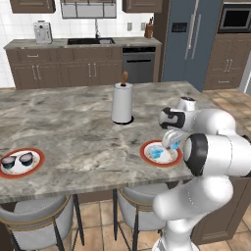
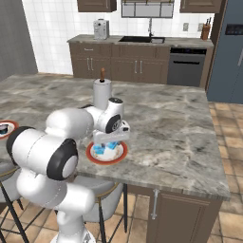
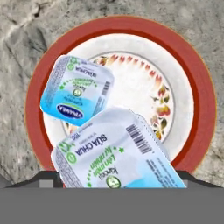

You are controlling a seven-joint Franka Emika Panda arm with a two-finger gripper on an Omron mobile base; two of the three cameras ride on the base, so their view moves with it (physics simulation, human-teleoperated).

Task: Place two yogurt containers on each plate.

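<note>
- The gripper (image 2: 110, 145) hangs over the right plate (image 3: 205, 109), a light blue yogurt cup (image 3: 118, 153) between its jaws; whether clamped, I cannot tell.
- A second light blue cup (image 3: 78, 91) lies at the plate's 10 o'clock.
- Two dark cups (image 1: 17, 160) sit on the left plate (image 1: 37, 163).
- A paper-towel roll (image 1: 122, 102) stands at 12 o'clock, well apart.

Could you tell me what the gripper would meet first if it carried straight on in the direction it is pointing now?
Most likely the light blue yogurt cup that sits right at the gripper, between its fingertips. Behind that lies the plate, where another light blue cup already rests. How high the near cup hangs above the plate is unclear.
</note>
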